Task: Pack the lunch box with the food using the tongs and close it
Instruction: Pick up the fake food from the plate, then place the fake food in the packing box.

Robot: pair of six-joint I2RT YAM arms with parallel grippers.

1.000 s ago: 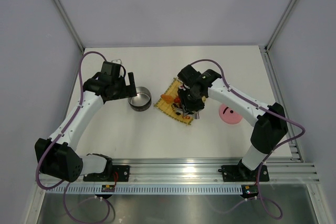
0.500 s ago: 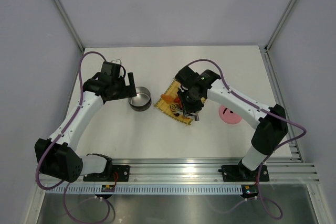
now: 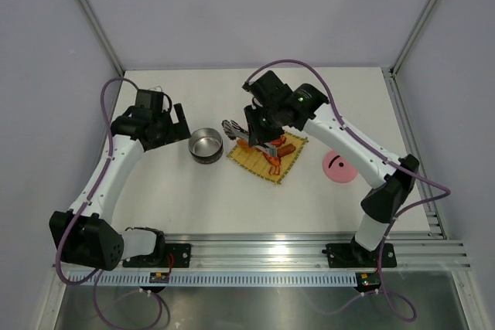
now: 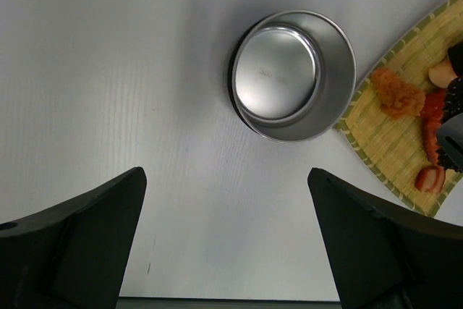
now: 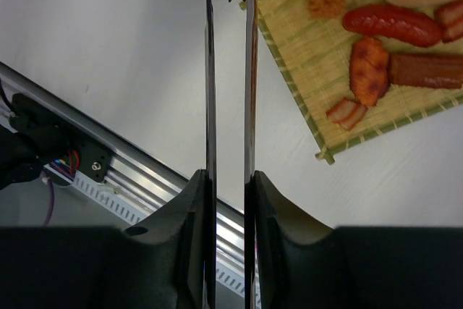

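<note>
The top camera hangs high over the near edge of the table (image 3: 232, 206), taking in all of it. Each wrist camera looks down from much closer, and all three share the lunch box (image 3: 206, 145) and bamboo mat (image 3: 249, 161).

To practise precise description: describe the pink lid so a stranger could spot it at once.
On the white table, find the yellow woven mat near the middle. Right of it, not touching, lies the lid: the only flat pink disc, with a dark smiley face.
</note>
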